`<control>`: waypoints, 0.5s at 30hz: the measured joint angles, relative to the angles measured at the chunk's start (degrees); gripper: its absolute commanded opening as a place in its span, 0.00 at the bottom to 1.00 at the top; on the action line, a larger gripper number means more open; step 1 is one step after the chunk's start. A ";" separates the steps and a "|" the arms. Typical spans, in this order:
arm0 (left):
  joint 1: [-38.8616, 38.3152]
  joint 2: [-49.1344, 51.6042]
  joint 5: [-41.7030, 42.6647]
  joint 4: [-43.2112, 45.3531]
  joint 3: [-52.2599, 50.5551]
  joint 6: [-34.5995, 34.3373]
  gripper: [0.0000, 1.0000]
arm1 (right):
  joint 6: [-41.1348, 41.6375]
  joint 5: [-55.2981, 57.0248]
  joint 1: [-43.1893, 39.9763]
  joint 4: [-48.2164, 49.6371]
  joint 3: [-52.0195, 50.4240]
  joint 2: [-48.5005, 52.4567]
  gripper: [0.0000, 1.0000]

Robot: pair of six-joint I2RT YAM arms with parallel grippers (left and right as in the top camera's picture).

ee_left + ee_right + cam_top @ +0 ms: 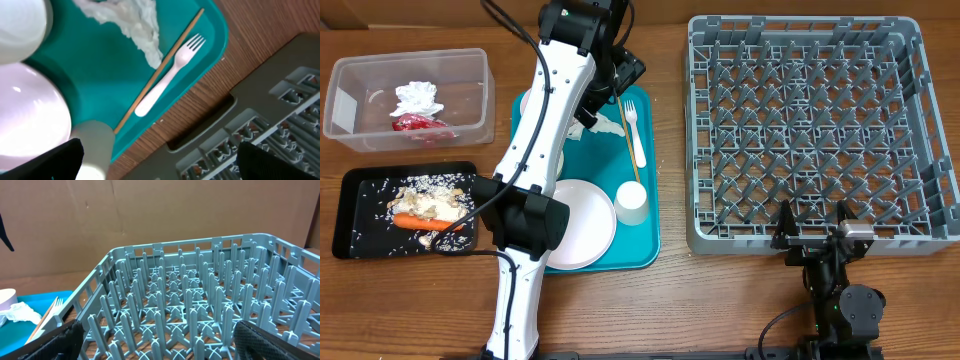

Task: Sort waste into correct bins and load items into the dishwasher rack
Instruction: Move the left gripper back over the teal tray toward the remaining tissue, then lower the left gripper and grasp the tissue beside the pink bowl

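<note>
Left hand (160,162), jaws apart, hung above the fork (170,75) mid-frame; right hand (813,222), lower right, gaped empty beside the rack (692,140).

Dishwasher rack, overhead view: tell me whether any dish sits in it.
No, the dishwasher rack holds only its own pegs; the plate lies on the teal tray.

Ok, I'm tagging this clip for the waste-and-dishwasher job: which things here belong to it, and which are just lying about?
Job: loose napkin, binned napkin, red wrapper, carrot, rice scraps, clear tub, black tray, plate, bowl, cup, fork, wooden stick, dishwasher rack.
Just there: teal tray, table, cardboard backdrop.
</note>
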 measured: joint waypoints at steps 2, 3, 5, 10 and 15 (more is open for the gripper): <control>0.00 0.00 0.17 -1.05 -0.35 -4.76 1.00 | 0.02 -0.04 0.02 0.02 0.00 0.00 1.00; 0.02 -0.02 0.24 -1.55 -0.81 -7.48 1.00 | 0.00 -0.02 0.00 0.00 0.00 0.00 1.00; 0.02 -0.02 0.37 -1.64 -2.97 -14.69 1.00 | 0.00 -0.04 0.00 0.02 0.00 0.00 1.00; 0.02 -0.02 -0.57 3.48 -9.55 -26.03 1.00 | 0.02 -0.02 0.00 0.00 0.00 0.00 1.00; 0.02 -0.02 -3.17 9.53 -13.73 -30.62 1.00 | 0.00 -0.04 0.00 0.00 0.00 0.00 1.00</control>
